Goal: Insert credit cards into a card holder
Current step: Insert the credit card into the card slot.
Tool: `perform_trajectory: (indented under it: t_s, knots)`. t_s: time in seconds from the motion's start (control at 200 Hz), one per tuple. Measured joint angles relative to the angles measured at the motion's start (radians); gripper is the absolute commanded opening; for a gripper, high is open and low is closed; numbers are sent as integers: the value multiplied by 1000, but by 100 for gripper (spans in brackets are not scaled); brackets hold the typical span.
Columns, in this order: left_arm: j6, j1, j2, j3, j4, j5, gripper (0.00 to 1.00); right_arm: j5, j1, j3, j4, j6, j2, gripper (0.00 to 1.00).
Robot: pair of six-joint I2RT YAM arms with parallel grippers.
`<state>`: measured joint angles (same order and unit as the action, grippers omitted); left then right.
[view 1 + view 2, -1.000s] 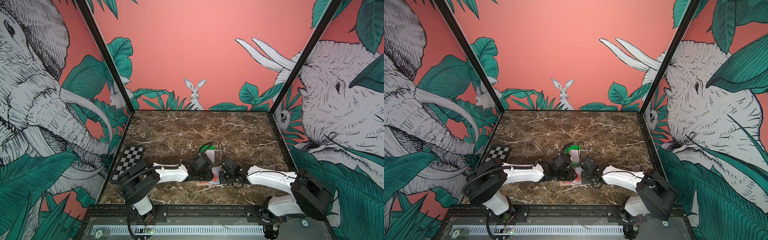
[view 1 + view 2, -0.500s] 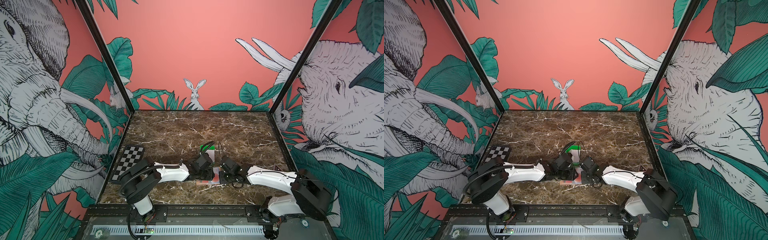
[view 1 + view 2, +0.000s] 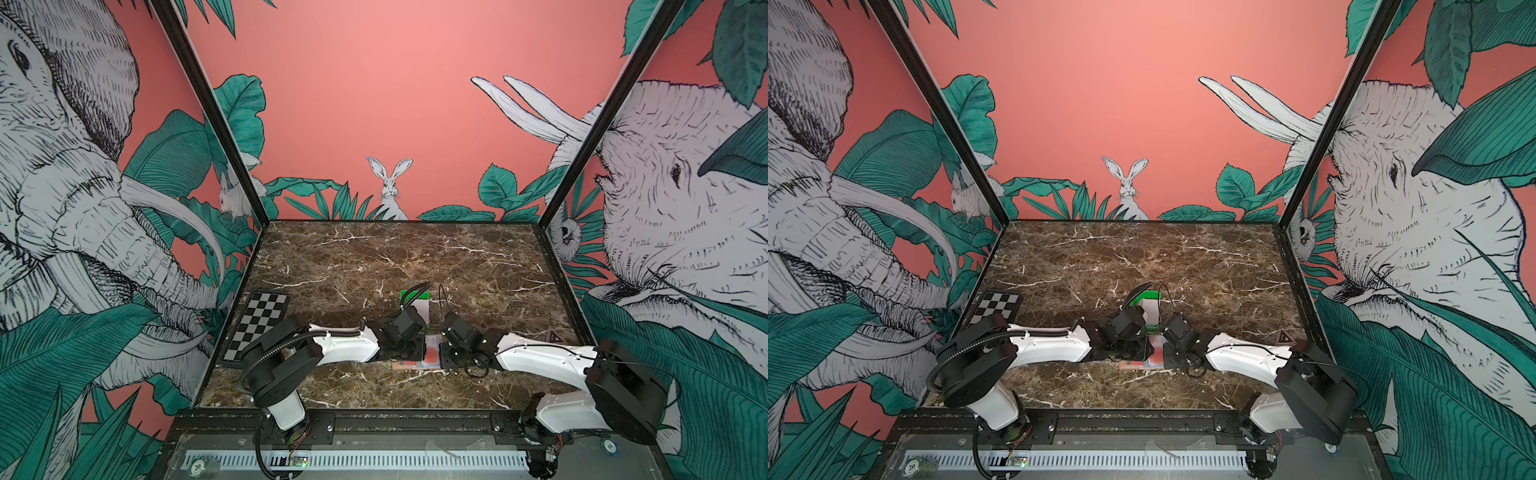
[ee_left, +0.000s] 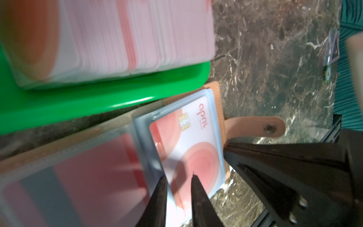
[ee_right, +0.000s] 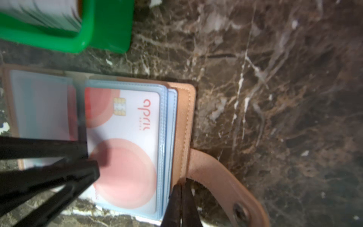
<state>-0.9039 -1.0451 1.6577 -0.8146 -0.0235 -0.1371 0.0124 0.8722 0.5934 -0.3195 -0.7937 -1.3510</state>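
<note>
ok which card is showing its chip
The white card with red circles, in the wallet sleeve beside the strap. The facing sleeve's card shows only colour bands; the stack in the tray shows mostly edges.

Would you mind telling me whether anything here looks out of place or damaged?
Nothing stands out. The card holder lies open on the table, a white card sits squarely in its top clear sleeve, and the spare cards are stacked in the green tray. Only its strap curls upward, harmlessly.

Left hand (image 4: 177, 176) ajar, right hand (image 5: 180, 185) closed
</note>
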Motion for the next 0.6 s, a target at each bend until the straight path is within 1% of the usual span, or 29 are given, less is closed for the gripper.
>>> perform_trajectory:
  t_s: [0.19,0.305,0.385,0.595]
  knots:
    - [-9,-2,-1,1,-2,5,14,-10,1,-3,-14,-15,47,4]
    - [-11,-2,-1,1,-2,4,13,-11,2,-3,-15,-22,73,8]
    - [-13,-2,-1,1,-2,3,9,-12,2,-3,-15,-27,84,8]
    - [-17,-2,-1,1,-2,4,4,9,2,-3,4,-34,88,9]
